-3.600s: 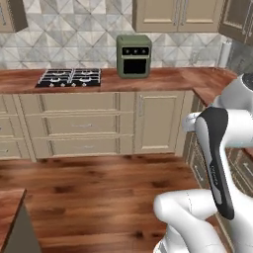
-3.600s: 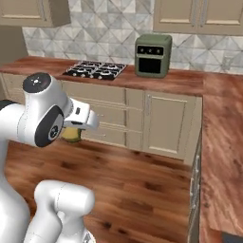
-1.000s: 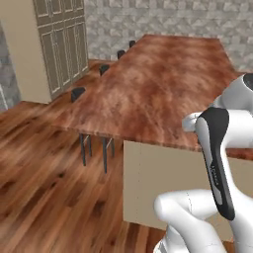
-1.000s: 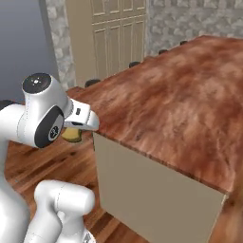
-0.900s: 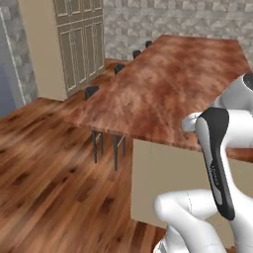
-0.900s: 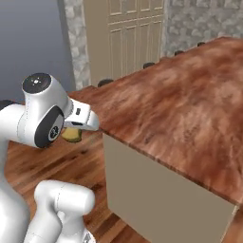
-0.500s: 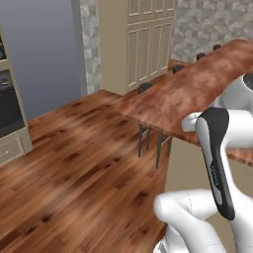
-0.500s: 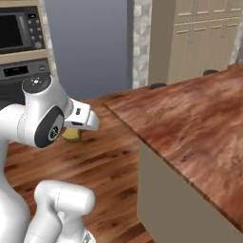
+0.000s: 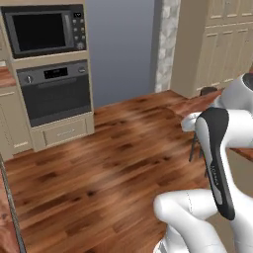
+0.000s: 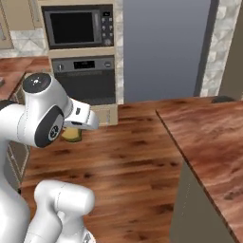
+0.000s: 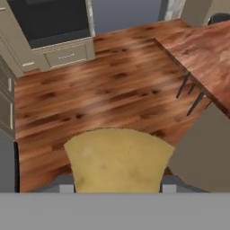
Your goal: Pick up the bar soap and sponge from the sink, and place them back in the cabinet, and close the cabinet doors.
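Note:
The mustard-yellow sponge (image 11: 117, 159) sits wide between my gripper's (image 11: 117, 187) jaws, which are shut on it, high above the wooden floor. In the right base view the sponge (image 10: 71, 135) peeks out under the white hand, tucked close to the arm's body at the left. The bar soap, the sink, the cabinet and its doors are out of view.
A built-in oven with a microwave above it (image 9: 49, 64) stands ahead, also the oven stack (image 10: 85, 71). The brown island counter (image 10: 209, 137) runs along the right, with stool legs (image 11: 191, 94) under its edge. Drawer fronts (image 11: 6, 99) line the left. Open wooden floor (image 9: 108, 163) lies between.
The whole picture has swung: the base has turned, so the island slid off to the right and the oven wall came into view. The arm holds the same pose with the sponge.

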You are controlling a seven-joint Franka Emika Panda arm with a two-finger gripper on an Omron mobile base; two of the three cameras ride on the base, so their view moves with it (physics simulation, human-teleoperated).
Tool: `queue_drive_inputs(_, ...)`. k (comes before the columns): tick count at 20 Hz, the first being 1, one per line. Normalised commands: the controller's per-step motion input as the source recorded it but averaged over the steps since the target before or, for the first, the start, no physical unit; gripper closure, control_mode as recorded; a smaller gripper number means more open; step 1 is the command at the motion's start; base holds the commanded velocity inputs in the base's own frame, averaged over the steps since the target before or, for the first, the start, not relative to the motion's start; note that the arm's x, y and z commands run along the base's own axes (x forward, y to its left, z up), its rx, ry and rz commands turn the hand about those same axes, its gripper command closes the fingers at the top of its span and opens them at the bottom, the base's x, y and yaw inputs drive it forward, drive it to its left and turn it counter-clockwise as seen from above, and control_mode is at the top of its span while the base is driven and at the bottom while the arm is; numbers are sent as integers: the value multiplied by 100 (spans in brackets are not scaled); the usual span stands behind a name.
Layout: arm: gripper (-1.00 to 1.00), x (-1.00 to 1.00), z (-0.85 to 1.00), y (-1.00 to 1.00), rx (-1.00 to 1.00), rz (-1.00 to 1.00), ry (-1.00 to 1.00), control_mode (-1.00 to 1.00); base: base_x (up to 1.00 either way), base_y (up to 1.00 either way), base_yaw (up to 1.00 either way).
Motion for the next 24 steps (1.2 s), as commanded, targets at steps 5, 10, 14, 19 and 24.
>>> queue_drive_inputs(5, 100, 0, 0, 0, 0, 0, 0, 100, 21, -12, 42)
queue_drive_inputs(10, 100, 0, 0, 0, 0, 0, 0, 100, 55, -27, 19)
queue_drive_inputs(14, 100, 0, 0, 0, 0, 0, 0, 100, 79, -36, 14)
queue_drive_inputs(19, 100, 0, 0, 0, 0, 0, 0, 100, 86, -42, 17)
queue_drive_inputs(24, 100, 0, 0, 0, 0, 0, 0, 100, 76, -21, 21)
